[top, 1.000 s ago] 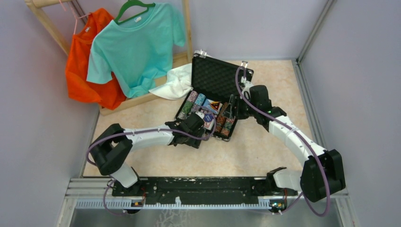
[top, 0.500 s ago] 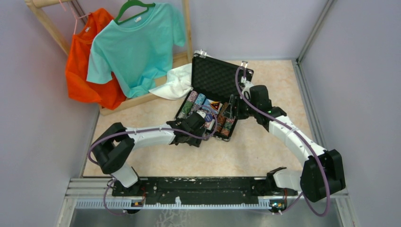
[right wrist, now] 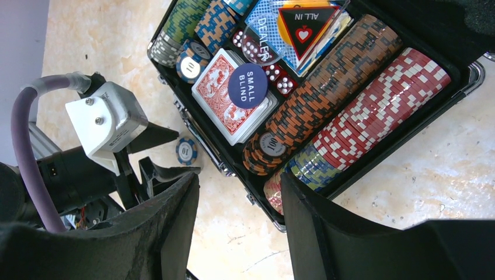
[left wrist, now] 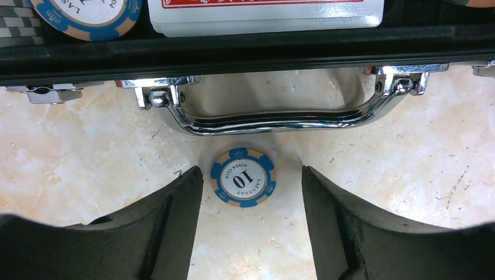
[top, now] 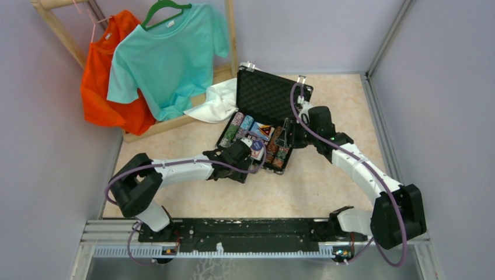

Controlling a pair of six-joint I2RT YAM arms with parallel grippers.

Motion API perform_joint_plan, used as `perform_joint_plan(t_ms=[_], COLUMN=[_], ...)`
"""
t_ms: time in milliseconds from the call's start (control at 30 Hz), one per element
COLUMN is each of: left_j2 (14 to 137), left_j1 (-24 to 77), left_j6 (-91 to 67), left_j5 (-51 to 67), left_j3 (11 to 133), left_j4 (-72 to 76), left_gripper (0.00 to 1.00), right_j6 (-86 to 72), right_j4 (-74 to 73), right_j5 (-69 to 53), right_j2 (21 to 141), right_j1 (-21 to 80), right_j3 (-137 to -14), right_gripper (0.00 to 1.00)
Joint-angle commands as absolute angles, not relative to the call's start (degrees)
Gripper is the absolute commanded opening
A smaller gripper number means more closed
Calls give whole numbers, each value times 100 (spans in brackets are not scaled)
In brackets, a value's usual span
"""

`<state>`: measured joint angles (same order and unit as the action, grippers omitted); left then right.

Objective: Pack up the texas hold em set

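**Step in hand: retrieval of a stray chip.**

The case [top: 264, 93] is lying open on the worktop [top: 327, 181], with its lid standing up at the far side. Its tray is holding the chip rows [right wrist: 350, 87], a red deck [right wrist: 225, 99], the dice [right wrist: 282, 84] and a button [right wrist: 247, 85]. One blue chip [left wrist: 242, 177], marked 10, is lying flat on the worktop outside the case, just in front of the handle [left wrist: 280, 122].

The left end effector [left wrist: 251, 172] is sitting over this chip with its jaws set wide. One finger is standing on each side of the chip, and neither is touching it. It is holding nothing.

The right end effector [right wrist: 239, 178] is hanging above the right side of the case, jaws wide, also holding nothing.

**Next move, as judged.** The left end effector is going to need to settle onto the worktop and close across the chip's edge. The chip is thin and flat, so the fingertips should meet the surface evenly. Otherwise the chip may slide toward the handle or slip out of the pinch. Once lifted, the chip belongs in a row in the tray. Lid closing and latching are not yet done.
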<state>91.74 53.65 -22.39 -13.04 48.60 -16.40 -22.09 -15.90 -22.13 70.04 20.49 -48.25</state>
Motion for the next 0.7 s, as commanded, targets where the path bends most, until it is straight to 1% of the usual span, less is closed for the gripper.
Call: perform_joint_plan(t_ms=[0, 433, 667], left_j2=[9221, 9213, 9214], left_j1=[5396, 5442, 5457], left_j6=[-2338, -2297, -2320], left_j5=[-1112, -1337, -1337], left_j3=[4635, 4655, 4562], left_j4=[-2021, -2277, -2283], left_gripper=[69, 63, 56], right_j6=[-2153, -2171, -2193], right_j4=[-1379, -1330, -1304], right_j5=[-2266, -2277, -2281], right_j2=[6995, 7039, 7031], right_j1=[2013, 2013, 2012], right_j3=[-4843, -4827, -4803], right_gripper=[54, 54, 54])
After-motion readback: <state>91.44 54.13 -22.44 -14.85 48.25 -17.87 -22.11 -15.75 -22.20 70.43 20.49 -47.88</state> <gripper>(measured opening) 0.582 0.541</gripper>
